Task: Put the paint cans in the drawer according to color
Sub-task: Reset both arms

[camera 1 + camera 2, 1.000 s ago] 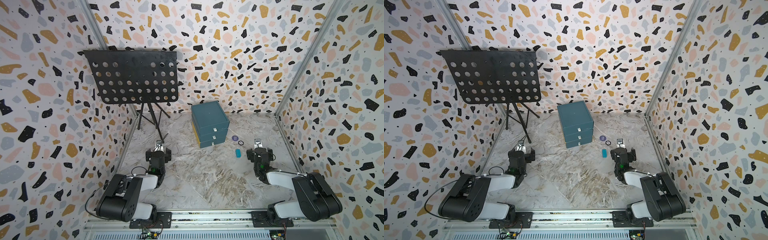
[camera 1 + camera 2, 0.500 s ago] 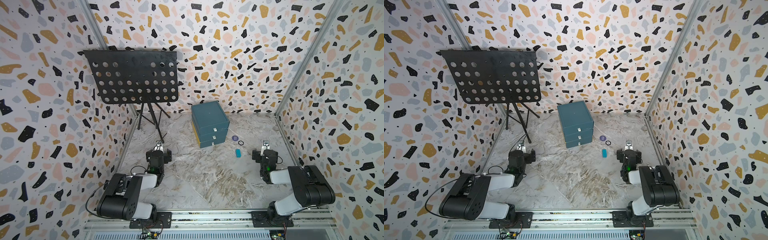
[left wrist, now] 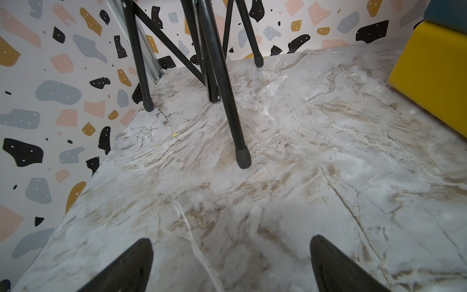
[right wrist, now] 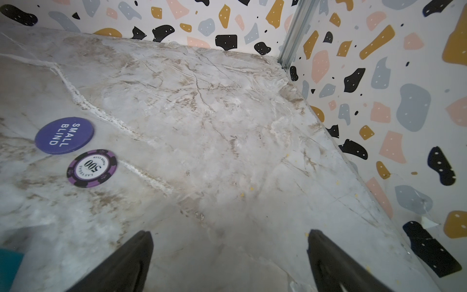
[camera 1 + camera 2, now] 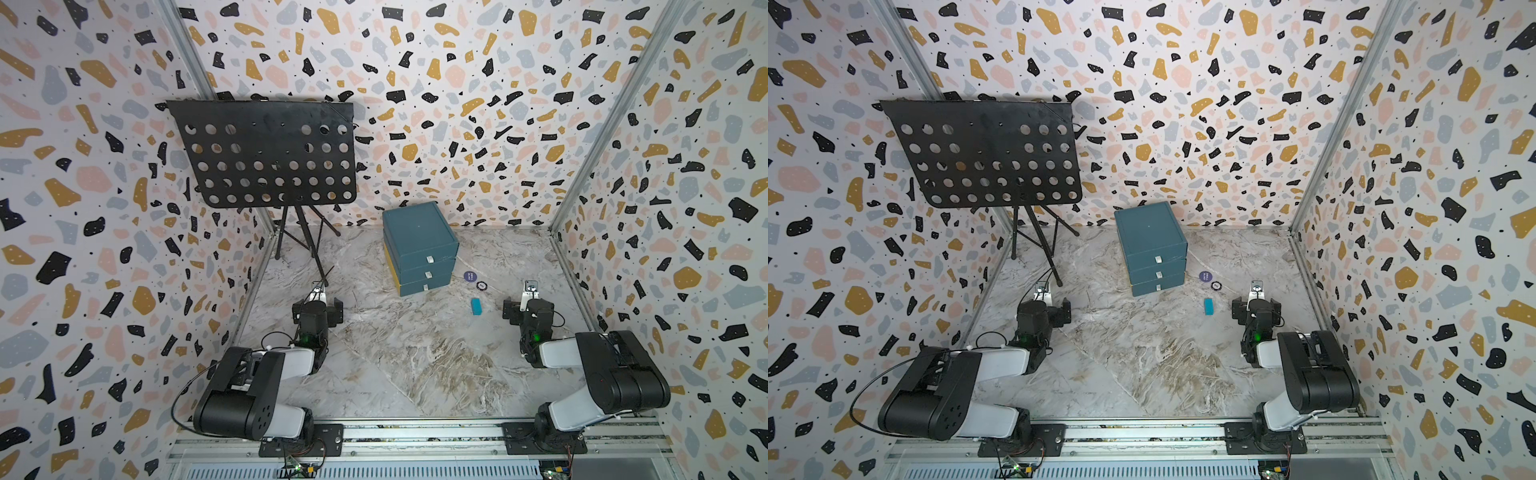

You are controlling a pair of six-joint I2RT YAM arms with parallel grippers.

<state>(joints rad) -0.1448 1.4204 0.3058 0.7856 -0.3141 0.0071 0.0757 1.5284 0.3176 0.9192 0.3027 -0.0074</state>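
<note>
The drawer is a dark teal chest standing at the back middle of the marble floor, with all three fronts pushed in. Its yellow side shows in the left wrist view. No paint cans show in any view. My left gripper rests low at the left, open over bare floor. At the right, my right gripper is also open, with nothing between its fingers.
A black music stand stands at the back left, its tripod legs just ahead of my left gripper. Right of the chest lie a purple disc, a poker chip and a small teal block. Walls close three sides.
The right arm swung a little to the right and folded back, then settled. The left arm has not moved. Both grippers stayed open.
</note>
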